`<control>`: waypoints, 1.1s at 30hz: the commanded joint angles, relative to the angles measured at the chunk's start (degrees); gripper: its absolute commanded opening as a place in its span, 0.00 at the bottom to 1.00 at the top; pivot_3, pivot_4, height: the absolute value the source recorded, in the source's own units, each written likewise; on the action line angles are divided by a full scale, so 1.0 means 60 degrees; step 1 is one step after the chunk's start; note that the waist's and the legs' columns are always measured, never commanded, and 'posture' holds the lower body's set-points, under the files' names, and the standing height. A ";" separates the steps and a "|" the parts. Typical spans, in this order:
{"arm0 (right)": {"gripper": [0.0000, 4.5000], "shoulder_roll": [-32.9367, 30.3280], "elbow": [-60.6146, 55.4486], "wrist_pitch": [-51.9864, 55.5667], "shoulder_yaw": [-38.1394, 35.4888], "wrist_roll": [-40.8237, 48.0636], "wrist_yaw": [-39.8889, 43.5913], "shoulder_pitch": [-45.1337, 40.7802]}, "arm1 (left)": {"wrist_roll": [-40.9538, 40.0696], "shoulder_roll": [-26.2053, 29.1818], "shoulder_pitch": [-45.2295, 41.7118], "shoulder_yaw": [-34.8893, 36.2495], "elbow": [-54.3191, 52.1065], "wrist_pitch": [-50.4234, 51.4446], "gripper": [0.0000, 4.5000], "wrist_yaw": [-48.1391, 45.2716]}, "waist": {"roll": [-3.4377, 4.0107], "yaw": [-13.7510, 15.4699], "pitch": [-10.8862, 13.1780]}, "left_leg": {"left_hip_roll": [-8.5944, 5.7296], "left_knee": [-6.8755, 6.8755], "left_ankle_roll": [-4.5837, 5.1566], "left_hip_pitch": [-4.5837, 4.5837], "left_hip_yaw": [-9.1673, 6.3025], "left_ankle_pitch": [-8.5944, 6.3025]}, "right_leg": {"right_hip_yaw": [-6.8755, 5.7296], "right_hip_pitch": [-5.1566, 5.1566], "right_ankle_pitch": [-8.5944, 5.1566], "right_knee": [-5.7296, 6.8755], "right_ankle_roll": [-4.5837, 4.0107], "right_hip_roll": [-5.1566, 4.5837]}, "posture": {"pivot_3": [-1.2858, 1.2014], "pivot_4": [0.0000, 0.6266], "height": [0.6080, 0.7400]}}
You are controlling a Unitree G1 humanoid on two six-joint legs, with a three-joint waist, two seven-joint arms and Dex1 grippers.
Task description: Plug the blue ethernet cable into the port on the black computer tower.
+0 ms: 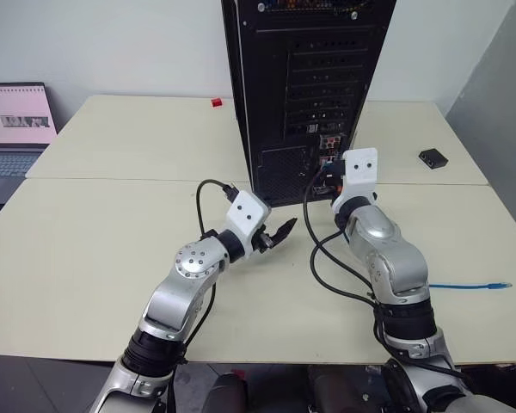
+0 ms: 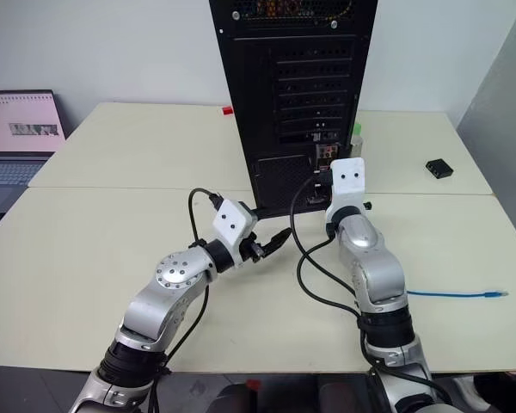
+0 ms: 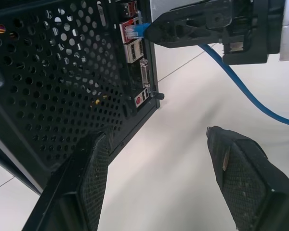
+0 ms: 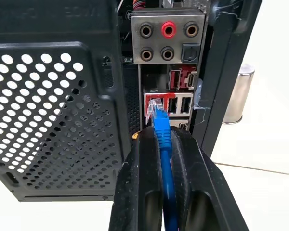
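Insertion step, almost there. My right pincer (image 4: 164, 139) is clamped tight on the blue ethernet cable (image 4: 163, 132) just behind its clear plug, fingers level and aimed straight at the rear I/O panel of the black computer tower (image 1: 305, 77). In the right wrist view the plug tip sits right at the mouth of the port (image 4: 156, 107) in the red-edged block, below the round audio sockets and beside the USB slots; I can't tell if it's partly in or only touching the opening. It looks not fully seated to me. The left wrist view shows the same thing from the side: plug against the panel, cable trailing back from the right fingers and down onto the table (image 1: 112, 224). The cable's far end with its other plug (image 1: 499, 285) lies on the table off to my right, well apart from the tower. My left pincer (image 1: 279, 232) is spread wide and empty, hovering near the tower's lower vent, touching nothing. Next move as I judge it: a short straight push forward with the right arm, keeping the plug square to the port so the clip latches, no sideways drift, then open up and back off. Risk: plug tilts and jams on the port edge, or the push slides the tower back. The left could brace the case if needed.
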 commanded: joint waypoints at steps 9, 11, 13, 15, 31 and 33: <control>0.00 0.0286 0.0044 -0.0205 -0.0403 -0.0201 -0.0097 -0.0377 | 0.0178 -0.0088 -0.0131 0.0108 -0.0373 -0.0098 0.73 -0.0080 | 0.0000 0.0004 0.0000 | -0.0002 -0.0002 0.0000 -0.0002 0.0000 0.0000 | 0.0000 -0.0001 0.0000 -0.0003 0.0000 -0.0002 | 0.52 0.24 1.00; 0.00 0.0365 0.0107 -0.0191 -0.0390 -0.0215 -0.0116 -0.0437 | 0.0198 -0.0102 -0.0129 0.0103 -0.0372 -0.0107 0.73 -0.0082 | 0.0000 0.0003 0.0000 | -0.0002 -0.0002 0.0000 -0.0002 0.0000 0.0000 | 0.0000 0.0000 0.0000 -0.0003 0.0000 -0.0002 | 0.52 0.24 1.00; 0.00 0.0446 0.0242 -0.0206 -0.0360 -0.0243 -0.0125 -0.0539 | 0.0211 -0.0131 -0.0129 0.0088 -0.0381 -0.0098 0.73 -0.0073 | 0.0000 0.0003 0.0000 | -0.0002 -0.0002 0.0000 -0.0002 0.0001 0.0000 | 0.0000 -0.0001 0.0000 -0.0003 0.0000 -0.0002 | 0.52 0.24 1.00; 0.00 0.0502 0.0381 -0.0236 -0.0338 -0.0260 -0.0129 -0.0643 | 0.0232 -0.0152 -0.0126 0.0069 -0.0393 -0.0096 0.73 -0.0069 | 0.0000 -0.0010 0.0000 | -0.0001 -0.0002 0.0000 -0.0002 0.0001 0.0000 | 0.0001 -0.0001 0.0000 -0.0002 0.0000 -0.0002 | 0.52 0.24 1.00; 0.17 0.0325 0.0773 -0.0460 -0.0219 -0.0308 0.0416 -0.0602 | 0.0380 -0.0228 -0.0076 0.0112 -0.0393 -0.0133 0.73 -0.0052 | 0.0001 -0.0220 -0.0001 | 0.0004 0.0001 0.0003 0.0010 0.0012 0.0002 | 0.0017 -0.0001 0.0008 0.0004 -0.0007 0.0005 | 0.52 0.24 1.00; 0.26 0.0129 0.0398 -0.0276 -0.0166 -0.0284 0.0609 -0.0369 | 0.0409 -0.0183 -0.0131 0.0151 -0.0296 -0.0178 0.73 -0.0081 | 0.0001 -0.0206 -0.0001 | 0.0004 -0.0002 0.0003 0.0004 0.0006 0.0002 | 0.0010 -0.0002 0.0008 0.0001 -0.0007 0.0005 | 0.52 0.24 1.00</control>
